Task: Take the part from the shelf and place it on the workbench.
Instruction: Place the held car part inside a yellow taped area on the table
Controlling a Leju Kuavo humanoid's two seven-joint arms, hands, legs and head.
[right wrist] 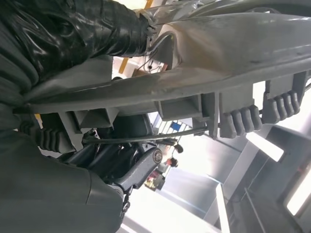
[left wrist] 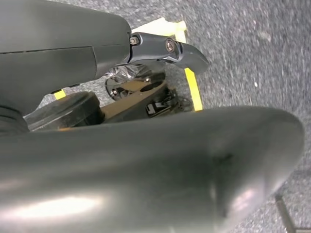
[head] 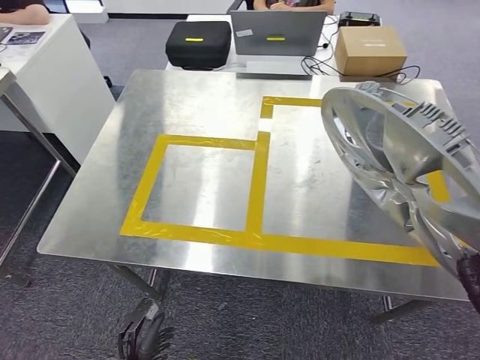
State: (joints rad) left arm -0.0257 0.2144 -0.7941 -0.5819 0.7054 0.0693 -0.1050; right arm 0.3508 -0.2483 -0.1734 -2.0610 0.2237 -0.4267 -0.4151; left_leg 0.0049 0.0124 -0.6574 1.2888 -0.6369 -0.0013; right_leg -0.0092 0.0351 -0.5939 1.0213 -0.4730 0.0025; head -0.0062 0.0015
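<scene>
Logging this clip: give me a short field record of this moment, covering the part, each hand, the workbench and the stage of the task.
part: silver wheel cover, tilted, above the right side of the workbench
right hand: right hand grips the cover at its lower rim
left hand: left hand hangs low, below the table's near edge, holding nothing
workbench: metal tabletop with yellow tape rectangles
behind: black case, laptop, cardboard box
stage: part carried, not yet set down

The silver wheel cover [head: 402,161] runs off the frame's right edge, hiding the workbench's [head: 198,97] right yellow tape. The right hand [head: 471,279] is cut at the lower-right corner, its grip unclear.
</scene>
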